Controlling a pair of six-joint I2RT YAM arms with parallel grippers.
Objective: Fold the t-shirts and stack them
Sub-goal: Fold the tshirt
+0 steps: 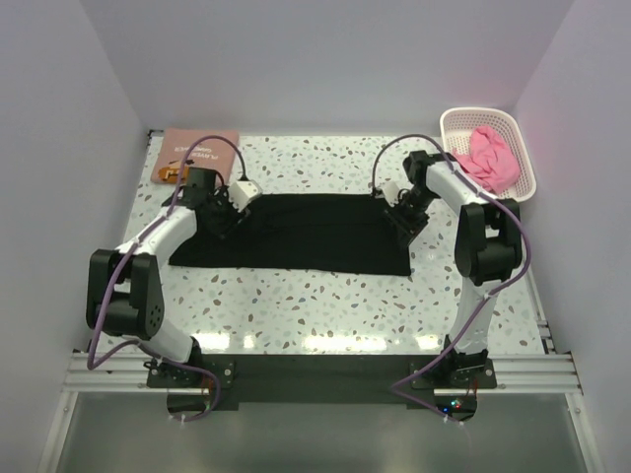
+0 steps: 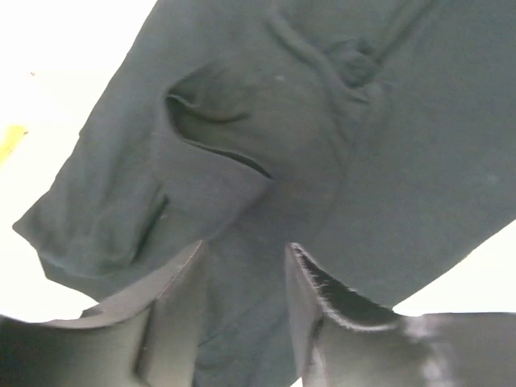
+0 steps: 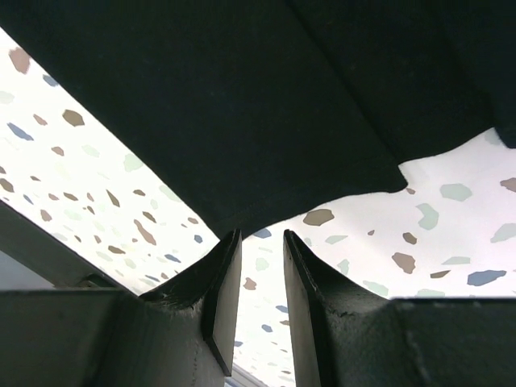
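Our black shirt (image 1: 296, 235) runs left-right; right jaws slightly apart off its right edge, left jaws' grip we can't tell.

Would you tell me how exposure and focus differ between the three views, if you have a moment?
Top external: evenly lit, with glare streaks on the table near the arm bases. Left wrist: table blown out to white, black shirt washed grey, fingers soft. Right wrist: table speckle crisp, shirt near-featureless black, fingers dark.
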